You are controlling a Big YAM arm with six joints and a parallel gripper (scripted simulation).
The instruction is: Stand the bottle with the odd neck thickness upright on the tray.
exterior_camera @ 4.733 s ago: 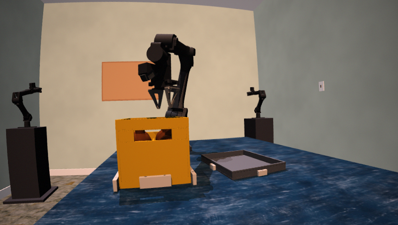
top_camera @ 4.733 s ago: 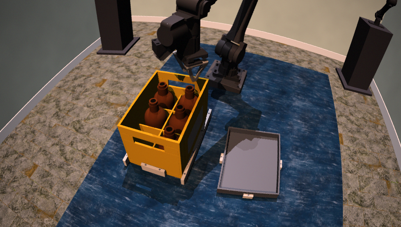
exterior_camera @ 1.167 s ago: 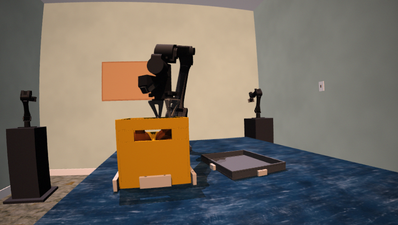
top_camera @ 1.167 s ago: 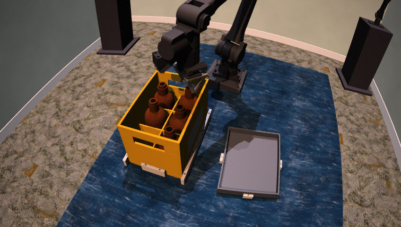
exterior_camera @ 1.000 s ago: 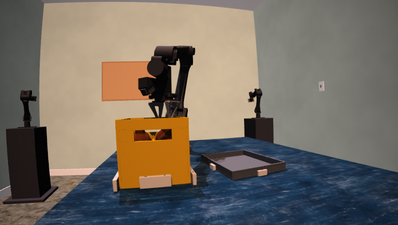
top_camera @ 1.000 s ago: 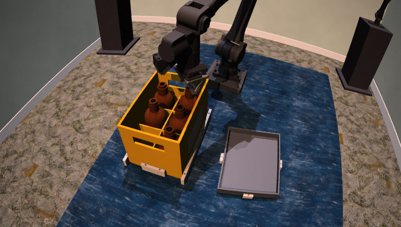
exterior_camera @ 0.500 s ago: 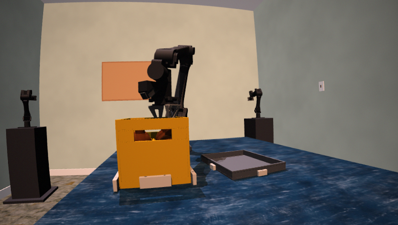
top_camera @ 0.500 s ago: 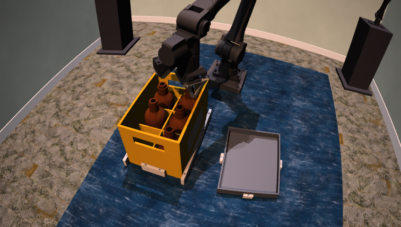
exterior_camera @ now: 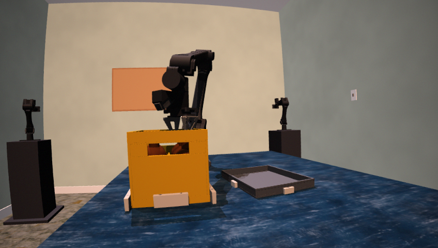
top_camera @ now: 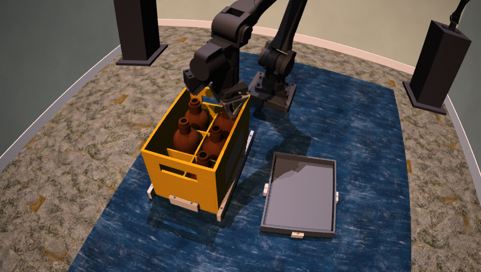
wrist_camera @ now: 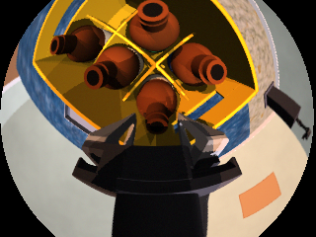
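An orange crate (top_camera: 175, 188) (exterior_camera: 167, 175) (wrist_camera: 192, 0) with dividers holds five brown bottles, all upright. My gripper (top_camera: 232, 109) (exterior_camera: 180, 124) (wrist_camera: 156, 117) is open and reaches down into the crate's back right cell. Its fingers stand on either side of the top of the bottle (top_camera: 223, 123) (wrist_camera: 156, 95) there, without closing on it. The other bottles stand at the back left (top_camera: 196, 113) (wrist_camera: 199, 65), middle left (top_camera: 185, 134) (wrist_camera: 153, 22), middle right (top_camera: 214, 141) (wrist_camera: 113, 66) and front right (top_camera: 203, 158) (wrist_camera: 75, 42). The dark tray (top_camera: 266, 198) (exterior_camera: 270, 188) lies empty to the crate's right.
The arm's base (top_camera: 271, 90) stands just behind the crate. Pale blocks (top_camera: 184, 203) (top_camera: 297, 234) sit against the crate and tray edges. Black pillars with small robot arms on top stand at the table's back corners.
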